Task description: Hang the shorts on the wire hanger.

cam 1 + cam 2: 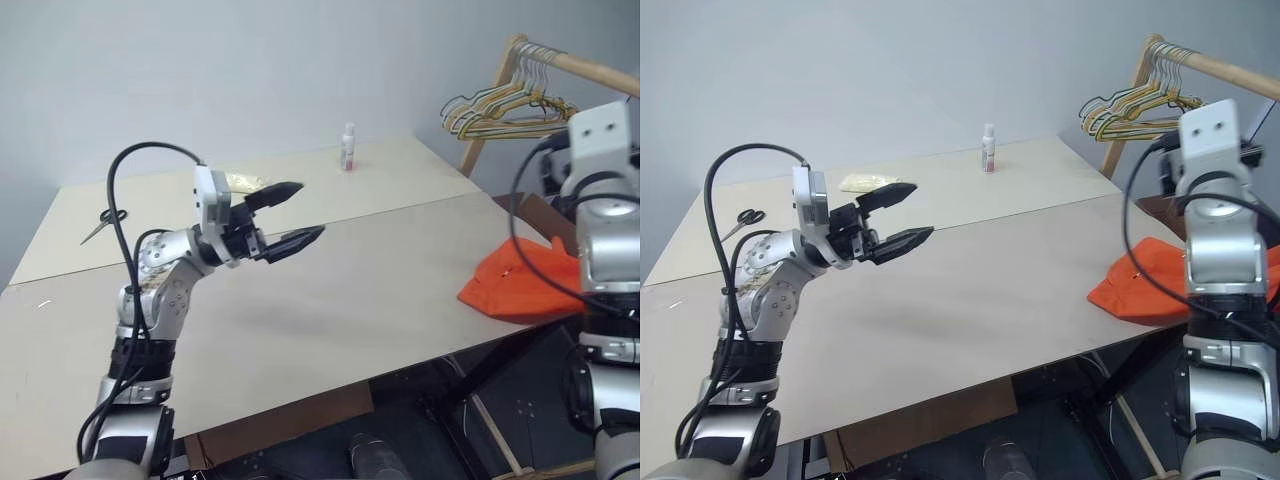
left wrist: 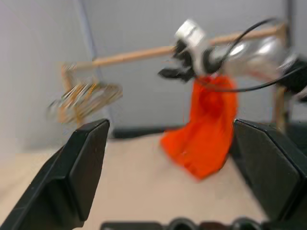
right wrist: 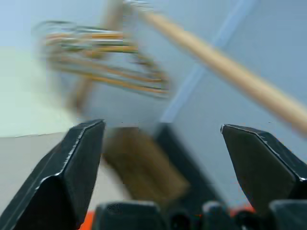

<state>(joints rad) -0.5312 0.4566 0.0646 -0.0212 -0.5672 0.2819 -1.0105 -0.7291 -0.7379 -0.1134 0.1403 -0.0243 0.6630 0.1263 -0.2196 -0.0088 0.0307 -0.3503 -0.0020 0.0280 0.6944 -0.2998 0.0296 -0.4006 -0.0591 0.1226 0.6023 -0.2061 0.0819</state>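
The shorts lie in a crumpled orange heap at the right edge of the bench, and part of the cloth hangs over that edge. In the left wrist view the shorts reach from the bench up in a long fold, just under the right arm. Nothing grips them.

The right pincer has its two black fingers wide apart with nothing between them. It points toward the wooden rail behind the bench corner, where a bunch of hangers hangs close together. I cannot tell which of these is the wire hanger.

The left pincer is held above the middle of the bench, well apart from the shorts, and its fingers are also spread and empty.

Farther back on the bench stand a small white bottle, a flat yellowish packet and, near the left edge, a pair of scissors.
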